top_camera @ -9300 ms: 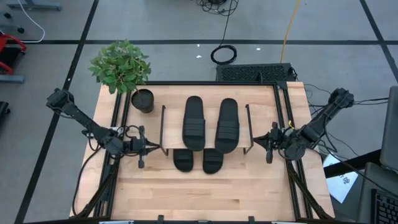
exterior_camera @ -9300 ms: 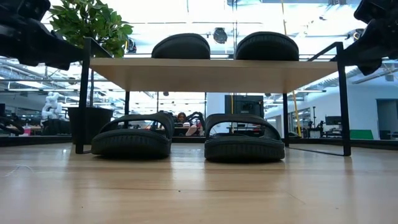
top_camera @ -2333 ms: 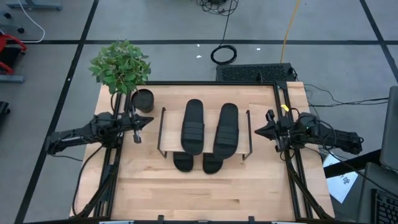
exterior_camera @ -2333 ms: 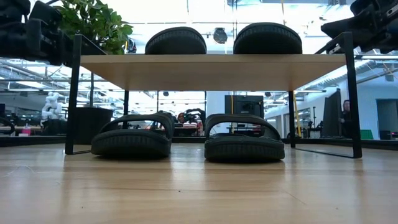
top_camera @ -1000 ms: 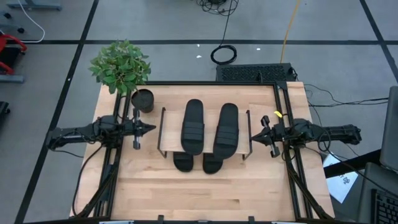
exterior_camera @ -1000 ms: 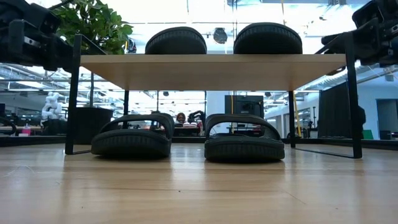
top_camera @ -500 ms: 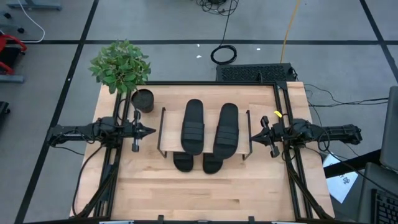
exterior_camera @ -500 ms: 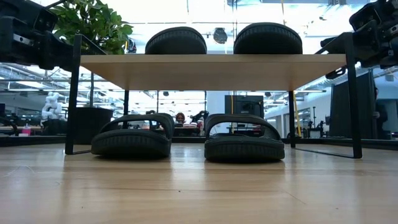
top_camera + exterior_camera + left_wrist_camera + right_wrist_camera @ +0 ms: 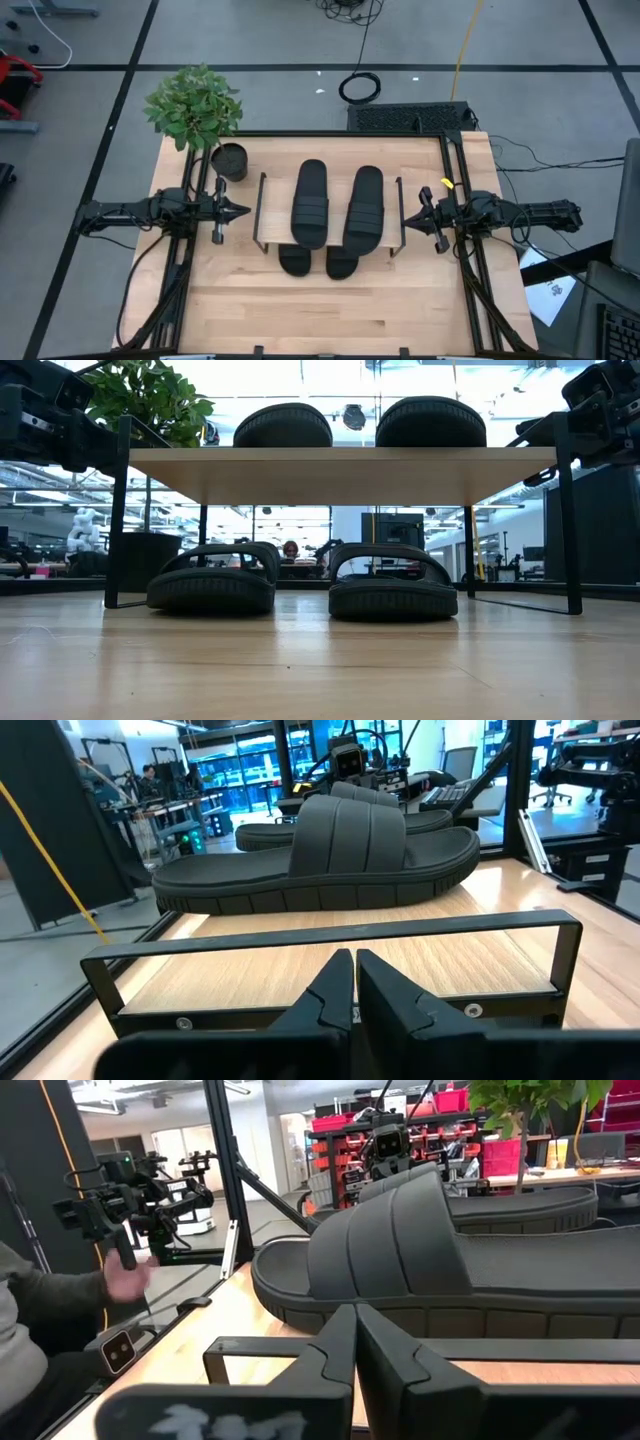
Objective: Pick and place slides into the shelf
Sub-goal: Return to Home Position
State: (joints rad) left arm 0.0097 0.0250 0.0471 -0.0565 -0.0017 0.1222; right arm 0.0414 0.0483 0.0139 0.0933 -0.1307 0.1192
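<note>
The shelf [image 9: 277,205] is seen standing in the middle of the bench [image 9: 330,310], and four black slides are stored in it. Two of them, a left slide [image 9: 311,203] and a right slide [image 9: 365,207], are laid side by side and just apart on the wooden top board, each running from back to front. The other two, a lower left slide [image 9: 294,261] and a lower right slide [image 9: 342,262], are set on the bench beneath the board, and their near ends are shown sticking out past its front edge. The left gripper [image 9: 240,210] is held just beside the shelf's left side frame, at about the height of the top board, with its fingers pressed together and nothing between them. The right gripper [image 9: 408,221] is held in the same way close to the right side frame, closed and empty; whether it touches the frame cannot be told. A leafy plant [image 9: 193,105] in a dark pot [image 9: 229,161] is placed at the bench's far left corner, behind the left gripper. In the right wrist view, a person's hand [image 9: 125,1280] is visible in the room beyond the bench.
</note>
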